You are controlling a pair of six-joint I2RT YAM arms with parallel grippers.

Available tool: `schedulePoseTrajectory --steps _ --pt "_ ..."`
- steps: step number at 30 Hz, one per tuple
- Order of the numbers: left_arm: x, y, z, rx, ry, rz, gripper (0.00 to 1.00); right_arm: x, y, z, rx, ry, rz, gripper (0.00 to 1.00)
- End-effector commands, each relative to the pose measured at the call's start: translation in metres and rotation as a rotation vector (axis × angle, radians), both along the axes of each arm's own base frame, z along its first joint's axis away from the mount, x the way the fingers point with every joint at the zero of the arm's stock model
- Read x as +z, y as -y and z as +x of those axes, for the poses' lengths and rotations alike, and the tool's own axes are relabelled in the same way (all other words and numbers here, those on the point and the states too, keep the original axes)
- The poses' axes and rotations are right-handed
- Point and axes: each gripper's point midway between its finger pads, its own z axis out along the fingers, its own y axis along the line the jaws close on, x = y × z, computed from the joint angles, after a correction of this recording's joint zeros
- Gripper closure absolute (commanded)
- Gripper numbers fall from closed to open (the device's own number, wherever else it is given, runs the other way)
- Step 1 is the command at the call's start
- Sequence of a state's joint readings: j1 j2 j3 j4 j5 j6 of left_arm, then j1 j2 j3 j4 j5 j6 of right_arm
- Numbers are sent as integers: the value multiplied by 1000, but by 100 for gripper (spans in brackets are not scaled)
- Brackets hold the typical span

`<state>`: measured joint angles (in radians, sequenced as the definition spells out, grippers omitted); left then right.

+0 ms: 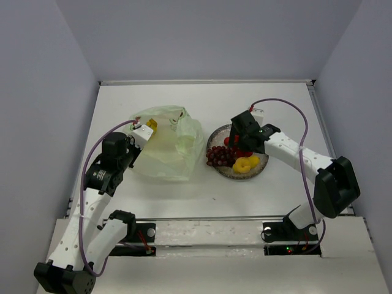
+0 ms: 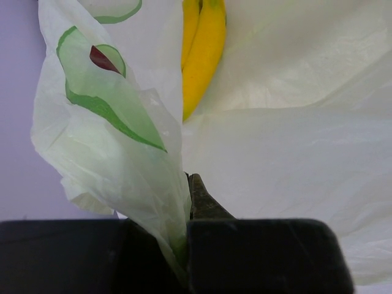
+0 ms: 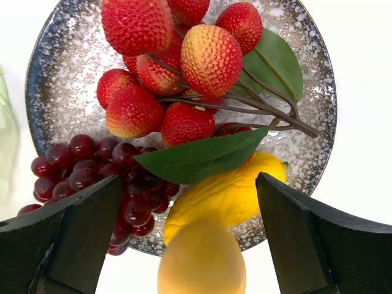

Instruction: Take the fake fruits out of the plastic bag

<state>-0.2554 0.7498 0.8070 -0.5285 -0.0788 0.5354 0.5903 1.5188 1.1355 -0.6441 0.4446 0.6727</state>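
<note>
The pale yellow-green plastic bag [image 1: 168, 147] lies left of centre, and my left gripper [image 1: 143, 133] is shut on its near-left edge. In the left wrist view the bag's film [image 2: 122, 159] is pinched between the jaws of the left gripper [image 2: 187, 184], and a yellow banana [image 2: 199, 55] lies beyond. My right gripper [image 1: 243, 136] hangs open over the speckled plate [image 1: 262, 165]. On the plate lie a dark red grape bunch [image 3: 92, 171], a red fruit bunch with leaves [image 3: 165, 67] and a yellow oblong fruit [image 3: 233, 190]. A yellow-orange egg-shaped fruit [image 3: 202, 260] sits between the fingers of the right gripper [image 3: 188, 184], touching neither.
The plate [image 3: 55, 67] stands right of the bag, with a narrow strip of white table between them. White walls close the table at the back and sides. The right arm's purple cable [image 1: 303, 131] loops above the table's right half.
</note>
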Motion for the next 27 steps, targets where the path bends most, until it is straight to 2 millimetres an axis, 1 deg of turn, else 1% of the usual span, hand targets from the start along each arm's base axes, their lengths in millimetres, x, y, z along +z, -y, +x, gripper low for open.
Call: schedulePoseTrajectory --steps 1,5,9,12,20,22,27 --pt "17 3 4 -15 50 -13 100 23 -6 9 16 52 26 5" --pt "12 6 3 -25 37 -22 100 36 -8 15 39 78 18 5" --pt "11 6 4 -26 38 -26 100 40 -9 18 61 84 6 5" --pt "11 6 3 -26 37 -23 100 42 -7 18 64 91 -5 5" --pt "10 5 3 -29 37 -19 100 63 -15 20 126 124 20 4" --pt "10 6 4 -27 38 -22 100 64 -14 20 129 126 19 4" --pt "13 8 6 -31 54 -31 100 56 -17 16 130 99 33 4"
